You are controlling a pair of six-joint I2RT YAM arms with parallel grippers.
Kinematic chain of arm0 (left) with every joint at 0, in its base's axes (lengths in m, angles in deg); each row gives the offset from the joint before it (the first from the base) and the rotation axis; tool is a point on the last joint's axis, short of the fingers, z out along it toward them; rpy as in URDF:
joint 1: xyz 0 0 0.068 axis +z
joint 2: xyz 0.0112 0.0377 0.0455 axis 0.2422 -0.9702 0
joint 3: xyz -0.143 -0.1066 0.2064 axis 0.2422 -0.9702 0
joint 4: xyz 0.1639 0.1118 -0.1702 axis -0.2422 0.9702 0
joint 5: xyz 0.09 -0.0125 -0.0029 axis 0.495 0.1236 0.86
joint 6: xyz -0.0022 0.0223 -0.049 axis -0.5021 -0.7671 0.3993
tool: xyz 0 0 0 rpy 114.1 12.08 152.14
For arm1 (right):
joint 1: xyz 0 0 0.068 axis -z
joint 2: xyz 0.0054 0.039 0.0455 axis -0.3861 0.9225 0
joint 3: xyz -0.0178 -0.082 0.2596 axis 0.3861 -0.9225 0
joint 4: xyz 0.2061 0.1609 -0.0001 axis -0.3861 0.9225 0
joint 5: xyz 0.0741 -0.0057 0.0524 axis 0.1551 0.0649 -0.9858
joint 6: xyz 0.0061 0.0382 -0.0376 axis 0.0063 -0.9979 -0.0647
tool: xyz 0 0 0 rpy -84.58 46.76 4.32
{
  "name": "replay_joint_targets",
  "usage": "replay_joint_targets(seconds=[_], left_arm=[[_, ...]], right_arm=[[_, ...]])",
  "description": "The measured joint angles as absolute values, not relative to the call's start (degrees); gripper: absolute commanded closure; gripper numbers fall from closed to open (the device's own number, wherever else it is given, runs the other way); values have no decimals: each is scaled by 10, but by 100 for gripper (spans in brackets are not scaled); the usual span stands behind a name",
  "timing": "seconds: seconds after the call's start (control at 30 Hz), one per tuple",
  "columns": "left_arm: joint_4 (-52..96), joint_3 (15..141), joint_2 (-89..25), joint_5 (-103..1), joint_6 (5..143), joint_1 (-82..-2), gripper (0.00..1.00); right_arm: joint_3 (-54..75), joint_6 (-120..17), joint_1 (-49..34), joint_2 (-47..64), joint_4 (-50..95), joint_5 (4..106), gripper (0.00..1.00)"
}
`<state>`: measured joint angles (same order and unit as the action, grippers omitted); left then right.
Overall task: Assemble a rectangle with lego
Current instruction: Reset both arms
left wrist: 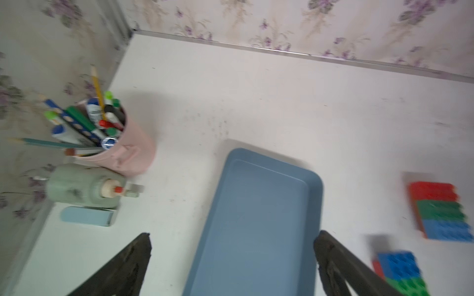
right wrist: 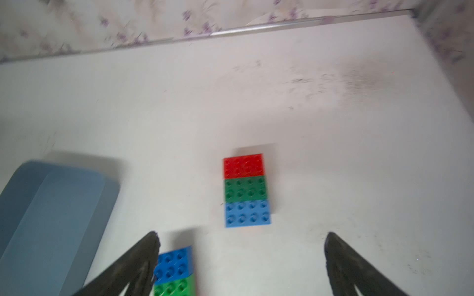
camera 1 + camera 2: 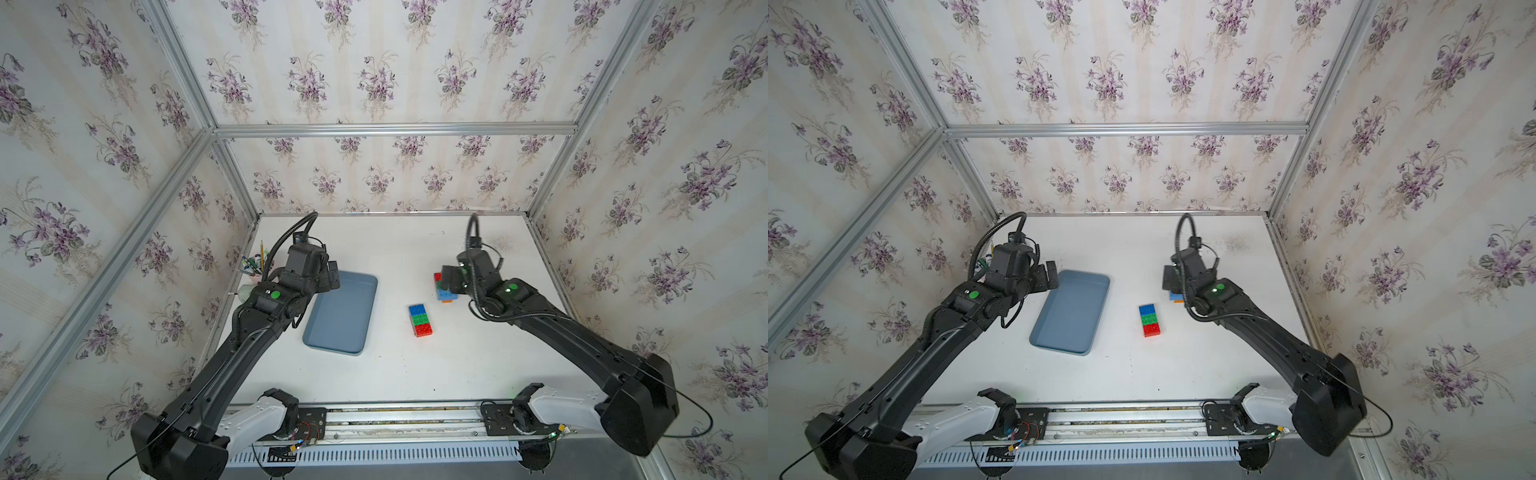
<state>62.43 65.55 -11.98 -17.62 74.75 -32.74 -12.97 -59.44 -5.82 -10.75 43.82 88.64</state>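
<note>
1. Shows the right hand (image 2: 241, 234) with fingers (image 2: 128, 269) spread wide and nothing between them, raised over the outer lego slab (image 2: 246, 191); hides the middle of that slab in both top views.
2. Places the outer slab at roughly 2 o'clock on the white surface (image 3: 415, 249), as red, green and blue bricks joined side by side, studs up. Has red at 12 o'clock and blue at 6, with an orange layer peeping out underneath.
3. Puts the central lego slab (image 3: 420, 320) at about 7 o'clock from the outer one, near it but not touching. Carries the same three colours in reverse order, blue at 12 o'clock and red at 6.
4. Catches the left hand (image 1: 233, 234) just as wide, gripping nothing, hanging over the 11 o'clock corner of the grey-blue tray (image 3: 340, 316).
5. Sets the tray at 9 o'clock from the central slab, well apart from it, its long sides running roughly from 12 to 6 with a slight lean.
6. Crowds a pink cup of pens (image 1: 128, 159), a pale green bottle (image 1: 77, 184) and a light-blue block (image 1: 87, 216) at 9 o'clock from the left hand, hard against the side wall (image 3: 124, 249).
</note>
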Motion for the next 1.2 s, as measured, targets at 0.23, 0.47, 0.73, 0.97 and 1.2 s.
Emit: replay_joint_targets(seconds=[0.23,0.47,0.73,0.97,1.2], left_arm=[[451,551,-156,-107,645,-237,0],[278,460,-204,-205,612,-168,0],[108,363,-232,-230,580,-166,0],[6,341,-285,-268,568,-166,0],[-87,307,-346,-316,554,-156,0]], right_arm=[[-286,-572,141,-193,264,876,4],[-398,-531,174,-153,96,870,4],[-493,-487,175,-58,-109,898,6],[-522,-424,175,-24,-282,854,9],[-551,-371,177,64,-434,816,10]])
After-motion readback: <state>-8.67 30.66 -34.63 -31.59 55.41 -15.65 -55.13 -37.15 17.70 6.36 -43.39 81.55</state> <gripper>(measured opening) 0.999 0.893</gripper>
